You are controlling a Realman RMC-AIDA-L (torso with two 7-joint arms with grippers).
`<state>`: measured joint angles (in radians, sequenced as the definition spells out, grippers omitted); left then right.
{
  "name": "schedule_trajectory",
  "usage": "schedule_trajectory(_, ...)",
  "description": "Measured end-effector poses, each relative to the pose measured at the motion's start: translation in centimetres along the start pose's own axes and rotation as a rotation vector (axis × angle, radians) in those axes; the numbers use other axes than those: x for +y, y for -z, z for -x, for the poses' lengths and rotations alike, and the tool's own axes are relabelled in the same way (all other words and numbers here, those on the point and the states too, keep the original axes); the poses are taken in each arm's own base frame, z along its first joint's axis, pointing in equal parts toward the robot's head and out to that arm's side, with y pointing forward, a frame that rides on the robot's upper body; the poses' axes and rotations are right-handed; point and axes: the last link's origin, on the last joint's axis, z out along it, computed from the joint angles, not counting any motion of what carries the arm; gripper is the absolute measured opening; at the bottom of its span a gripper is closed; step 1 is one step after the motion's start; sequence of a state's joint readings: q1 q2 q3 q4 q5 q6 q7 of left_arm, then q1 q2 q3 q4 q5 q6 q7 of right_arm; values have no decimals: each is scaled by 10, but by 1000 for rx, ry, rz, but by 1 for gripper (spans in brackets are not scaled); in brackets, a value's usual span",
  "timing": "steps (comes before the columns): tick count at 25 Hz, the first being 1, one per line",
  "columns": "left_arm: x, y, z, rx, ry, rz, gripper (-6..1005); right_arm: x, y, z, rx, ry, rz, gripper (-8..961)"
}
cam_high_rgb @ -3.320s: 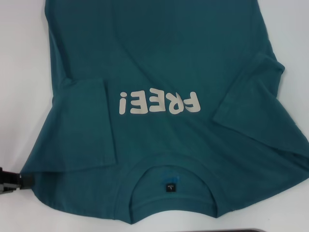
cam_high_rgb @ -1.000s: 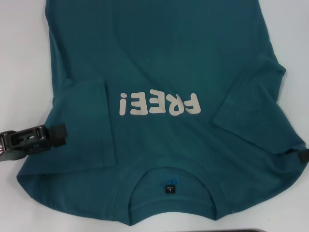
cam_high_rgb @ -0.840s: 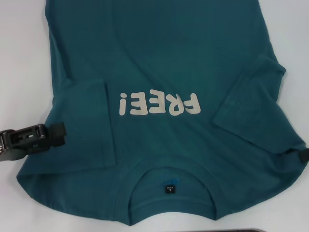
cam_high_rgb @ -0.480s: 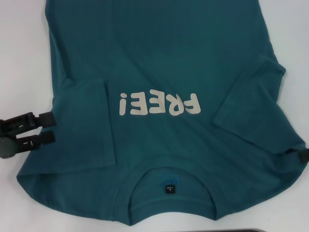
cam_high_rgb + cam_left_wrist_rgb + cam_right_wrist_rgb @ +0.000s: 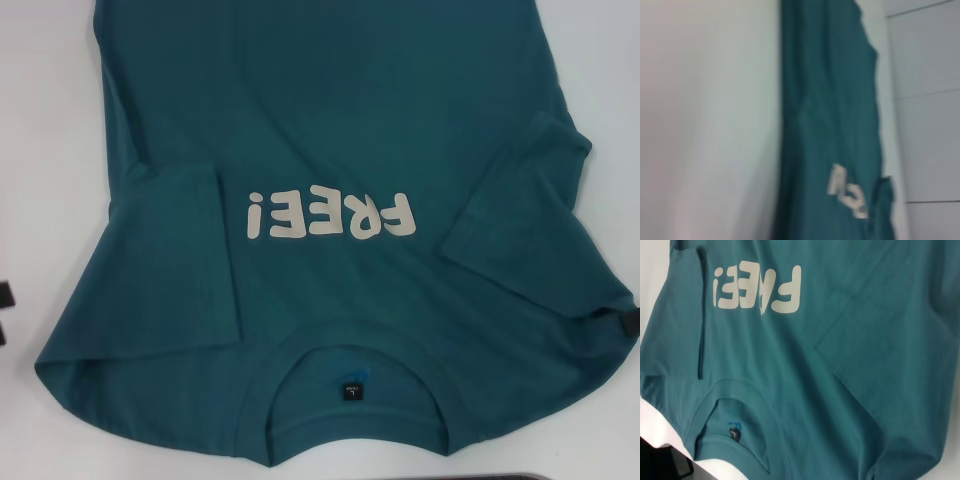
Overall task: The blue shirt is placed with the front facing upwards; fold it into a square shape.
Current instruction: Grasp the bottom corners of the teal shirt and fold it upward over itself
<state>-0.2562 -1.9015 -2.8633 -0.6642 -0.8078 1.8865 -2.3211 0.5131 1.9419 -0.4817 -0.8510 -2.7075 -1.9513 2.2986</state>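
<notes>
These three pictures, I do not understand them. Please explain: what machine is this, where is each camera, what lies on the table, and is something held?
A two-armed robot took these. One camera sits on its head, looking down; the other two sit on its wrists. On the white table lies a dark teal-blue short-sleeved T-shirt with cream letters "FREE!" and a small dark neck label. Both sleeves are folded onto the body. The left gripper barely shows at the head picture's left edge, off the cloth. The right gripper shows at its right edge, at the shirt's border. It seems to hold the cloth there.
</notes>
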Motion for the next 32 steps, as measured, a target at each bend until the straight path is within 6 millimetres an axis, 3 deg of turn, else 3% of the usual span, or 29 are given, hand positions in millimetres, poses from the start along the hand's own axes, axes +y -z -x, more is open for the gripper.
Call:
schedule_trajectory(5, -9, 1, 9, -61, -25, -87, 803, 0, 1, 1, 0, 3, -2, 31)
schedule_trajectory(21, -10, -43, 12, -150, -76, -126, 758, 0, 2, 2, -1, 4, -3, 31)
schedule_trajectory(32, 3, -56, 18, -177, -128, -145, 728, 3, 2, 4, -6, 6, 6, 32)
